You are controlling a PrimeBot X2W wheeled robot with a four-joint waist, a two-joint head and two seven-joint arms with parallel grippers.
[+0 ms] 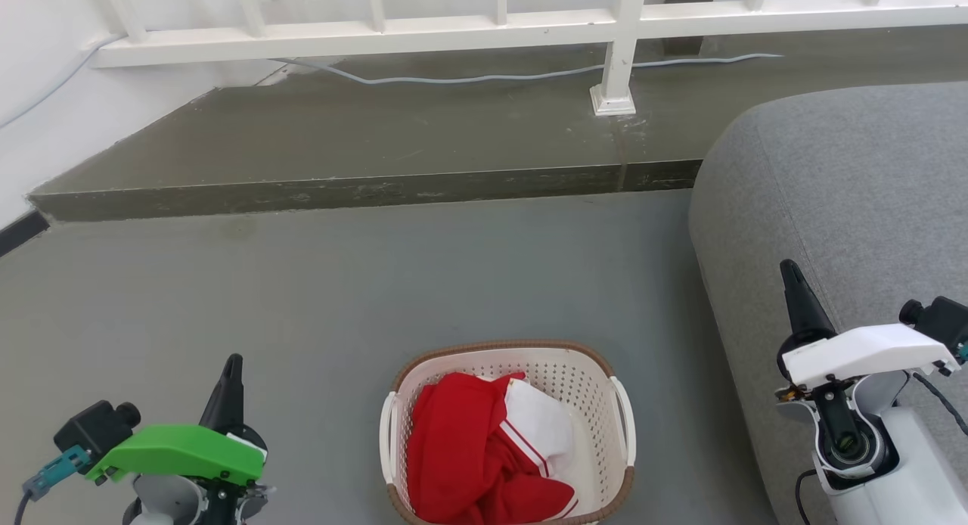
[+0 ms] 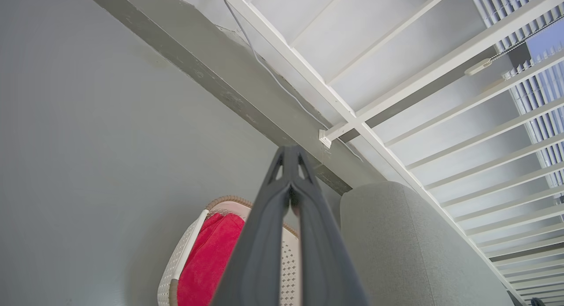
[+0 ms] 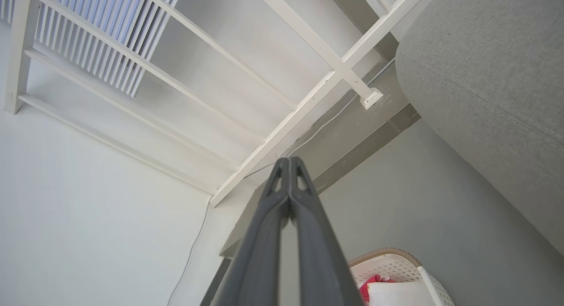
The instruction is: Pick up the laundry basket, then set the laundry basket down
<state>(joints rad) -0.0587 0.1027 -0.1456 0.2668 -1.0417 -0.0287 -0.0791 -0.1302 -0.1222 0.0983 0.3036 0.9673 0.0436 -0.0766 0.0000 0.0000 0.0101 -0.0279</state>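
The laundry basket [image 1: 590, 381] stands on the grey floor at the bottom centre of the head view, cream-white and perforated with a brown rim and white side handles. Red and white clothes lie inside it. My left gripper [image 1: 233, 362] is shut and empty, raised well to the basket's left. My right gripper [image 1: 789, 269] is also shut and empty, off to the basket's right, in front of the sofa. In the left wrist view the shut fingers [image 2: 290, 154] rise over the laundry basket [image 2: 189, 248]. The right wrist view has its shut gripper [image 3: 289, 161] and the laundry basket [image 3: 387, 264] at the bottom.
A grey sofa [image 1: 854, 200] fills the right side, close to the basket. A raised dark step [image 1: 363, 184] runs across the floor ahead, with a white railing [image 1: 620, 48] and a pale cable [image 1: 491, 77] on it. A white wall [image 1: 45, 71] stands at the left.
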